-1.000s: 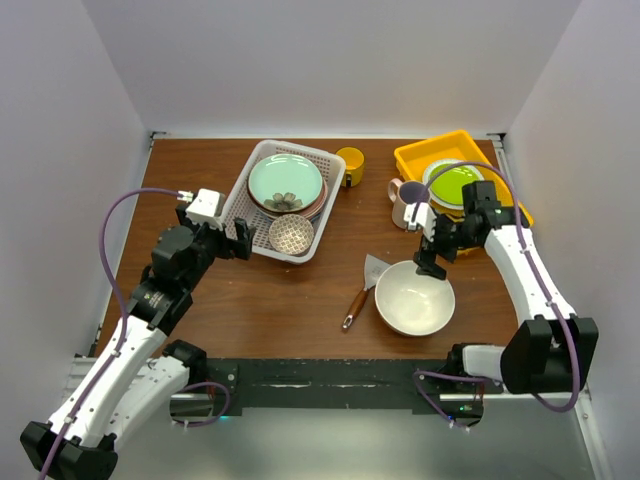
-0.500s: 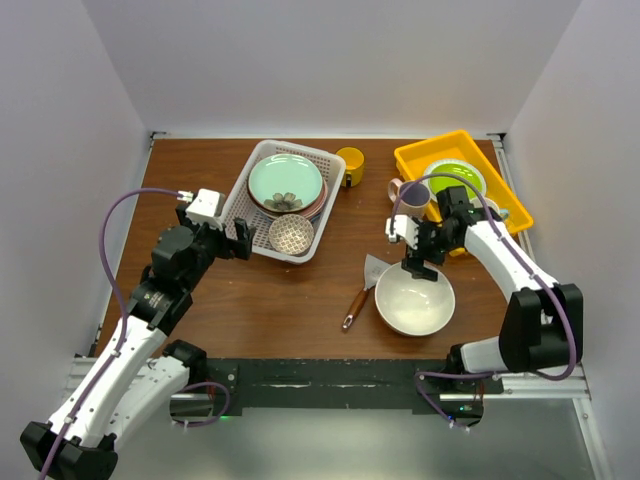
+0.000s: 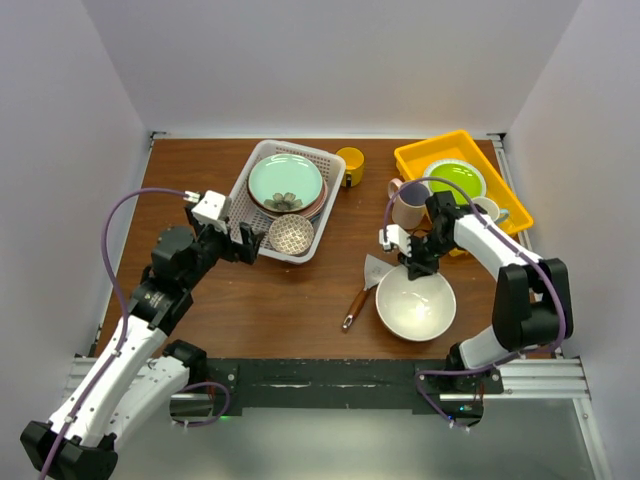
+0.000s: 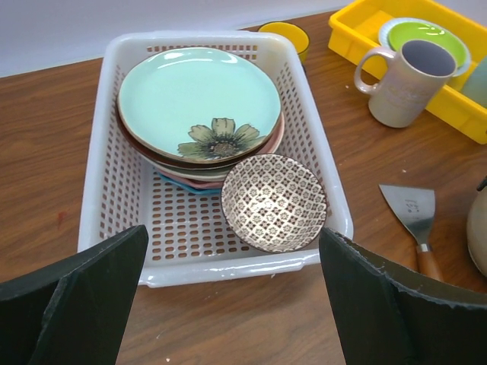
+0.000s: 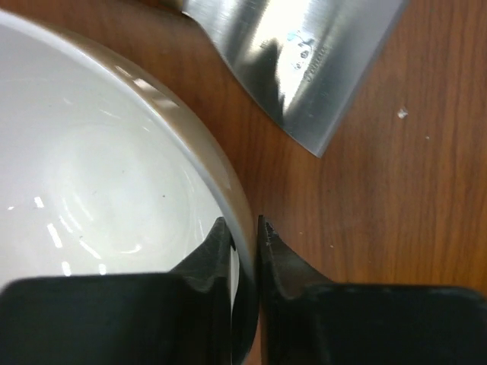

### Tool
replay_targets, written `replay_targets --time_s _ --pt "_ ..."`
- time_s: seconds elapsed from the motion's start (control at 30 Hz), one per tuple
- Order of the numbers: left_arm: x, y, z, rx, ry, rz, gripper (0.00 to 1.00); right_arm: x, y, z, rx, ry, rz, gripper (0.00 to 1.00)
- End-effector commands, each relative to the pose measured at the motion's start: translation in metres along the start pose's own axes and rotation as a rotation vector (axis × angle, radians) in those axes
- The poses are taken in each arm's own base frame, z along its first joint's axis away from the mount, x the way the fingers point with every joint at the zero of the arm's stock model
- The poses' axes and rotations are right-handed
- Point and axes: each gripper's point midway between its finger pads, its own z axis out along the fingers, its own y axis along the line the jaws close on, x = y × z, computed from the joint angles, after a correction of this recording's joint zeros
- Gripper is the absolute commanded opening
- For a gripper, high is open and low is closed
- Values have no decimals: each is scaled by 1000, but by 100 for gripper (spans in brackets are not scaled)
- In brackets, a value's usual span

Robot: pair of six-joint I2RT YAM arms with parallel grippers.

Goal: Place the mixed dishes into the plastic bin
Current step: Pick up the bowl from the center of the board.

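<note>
white bin (image 4: 99,190): one, lattice sides, sitting on the brown table (image 3: 280,300). everything below is placed relative to this bin
plates (image 4: 199,103): four that I can count by their edges, all stacked inside the bin toward its far end. pale green one with a flower on top, then a dark-rimmed one, a pink one, and blue at the bottom
small patterned bowl (image 4: 274,202): one, inside the bin at its near right corner, tipped up against the plate stack
yellow mug (image 3: 350,163): one, outside the bin, just beside its far right corner
cream mug (image 3: 408,205): one, purple inside, upright on the table well to the right of the bin
large cream bowl (image 3: 415,300): one, right of the bin and nearer the arms, upright on the table, so not in the bin yet
right gripper (image 5: 242,228): pinched onto the far rim of the large cream bowl, one finger inside and one outside
left gripper (image 3: 240,245): jaws spread wide with nothing in them, hovering at the bin's near edge
spatula (image 3: 362,290): one, wooden handle, flat on the table between the bin and the large cream bowl, blade just beside the bowl's rim
yellow tray (image 3: 430,142): one, far to the right of the bin, with one lime-green plate (image 3: 455,182) in it
</note>
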Motion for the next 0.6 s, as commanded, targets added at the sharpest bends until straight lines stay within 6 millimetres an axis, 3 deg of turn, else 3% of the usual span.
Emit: replay_targets --time_s 0.0,0.13,0.37,0.57 --pt "-10 -14 4 85 -47 26 100 -1 4 -4 -23 12 -66 0" --pt "-2 -30 7 186 -20 15 100 -11 4 -15 -18 -14 -56 0" --pt "11 -53 14 321 48 -52 100 -50 -2 -53 -37 -81 97 0" --pt "18 -77 14 442 92 -163 100 -81 -4 -65 -4 -215 236 0"
